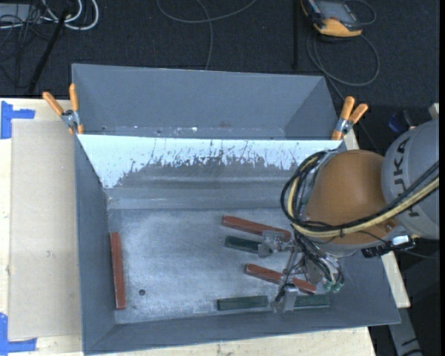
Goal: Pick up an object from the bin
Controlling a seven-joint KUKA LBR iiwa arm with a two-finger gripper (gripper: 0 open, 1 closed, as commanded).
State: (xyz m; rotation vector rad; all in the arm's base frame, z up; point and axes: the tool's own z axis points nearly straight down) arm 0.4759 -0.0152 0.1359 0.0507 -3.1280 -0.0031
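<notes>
Jaws, opening not discernible, hang over a dark green bar point(241, 302) crowded by a red bar point(263, 272).

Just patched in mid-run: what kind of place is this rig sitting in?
Most likely a robotics lab test cell: a grey metal bin holding a few red-brown bars and dark green bars, the arm with its orange cover reaching in, and loose cables trailing over the dark floor behind.
</notes>
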